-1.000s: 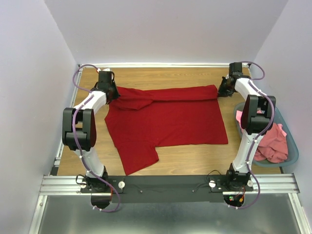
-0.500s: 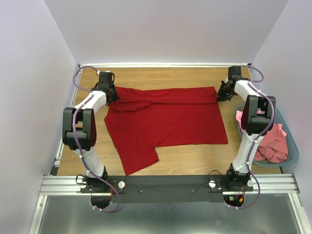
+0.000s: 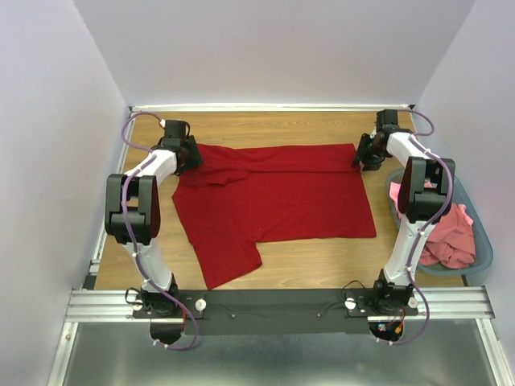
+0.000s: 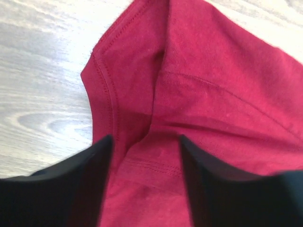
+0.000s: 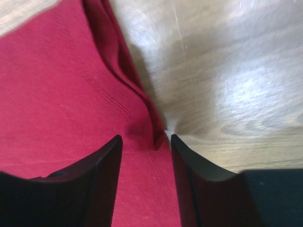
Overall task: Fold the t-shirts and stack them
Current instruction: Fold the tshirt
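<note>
A dark red t-shirt [image 3: 282, 197] lies spread on the wooden table, one sleeve pointing to the near left, its far edge folded over. My left gripper [image 3: 187, 156] is at the shirt's far left corner. It is open, and in the left wrist view the gripper [image 4: 144, 142] straddles a creased red hem [image 4: 151, 165] that lies loose between the fingers. My right gripper [image 3: 363, 158] is at the far right corner, also open. In the right wrist view the gripper [image 5: 146, 139] stands over the shirt's folded edge [image 5: 142, 130] and touches nothing. Salmon-pink t-shirts [image 3: 451, 233] are bunched in the basket.
A grey-blue basket [image 3: 485, 241] sits on the table's right side, beside the right arm. Bare wood [image 3: 322, 265] shows in front of the shirt and along the far edge [image 3: 273, 125]. Walls close in on three sides.
Both grippers have gone from shut to open and let go of the shirt's far corners. The far edge now lies a little flatter on the table.
</note>
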### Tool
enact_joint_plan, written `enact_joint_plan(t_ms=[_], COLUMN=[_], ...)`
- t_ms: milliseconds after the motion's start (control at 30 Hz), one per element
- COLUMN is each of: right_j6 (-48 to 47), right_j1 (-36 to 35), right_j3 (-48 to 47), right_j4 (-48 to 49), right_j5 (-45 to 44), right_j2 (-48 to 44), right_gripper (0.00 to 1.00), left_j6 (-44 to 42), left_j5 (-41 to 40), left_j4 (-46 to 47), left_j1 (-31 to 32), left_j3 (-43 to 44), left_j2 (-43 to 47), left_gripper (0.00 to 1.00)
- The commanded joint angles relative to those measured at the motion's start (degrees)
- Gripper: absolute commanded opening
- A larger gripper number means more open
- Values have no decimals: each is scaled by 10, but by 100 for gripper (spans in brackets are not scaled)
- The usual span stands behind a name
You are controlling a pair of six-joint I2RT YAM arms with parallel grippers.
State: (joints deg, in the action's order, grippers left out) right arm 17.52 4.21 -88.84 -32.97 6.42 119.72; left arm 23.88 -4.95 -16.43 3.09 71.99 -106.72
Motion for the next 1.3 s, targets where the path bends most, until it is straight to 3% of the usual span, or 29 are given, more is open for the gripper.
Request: enact_joint_plan(t_ms=[0,200,367,700,867,1267], right_j6=[-18,-6,4,12,13,22], right_j1=[7,33,45,54,54,54], right_j3=[-46,-116,-162,-209,-225,-245], right_j4=[-8,-7,-5,-5,-3,-1], right_j5=[5,75,120,156,190,232], right_j2=[-20,32,75,133,165,192], right_gripper=[57,64,65,65,60,37], left_j6=[12,13,17,20,22,33], left_j5=[3,46,106,116,122,146], left_j4=[14,49,61,71,75,97], left_j1=[-8,-27,-27,-42,-44,-50], left_j3=[26,87,135,164,163,161], left_j2=[34,-1,-67,-129,-145,-165], left_gripper=[77,84,69,61,57,45])
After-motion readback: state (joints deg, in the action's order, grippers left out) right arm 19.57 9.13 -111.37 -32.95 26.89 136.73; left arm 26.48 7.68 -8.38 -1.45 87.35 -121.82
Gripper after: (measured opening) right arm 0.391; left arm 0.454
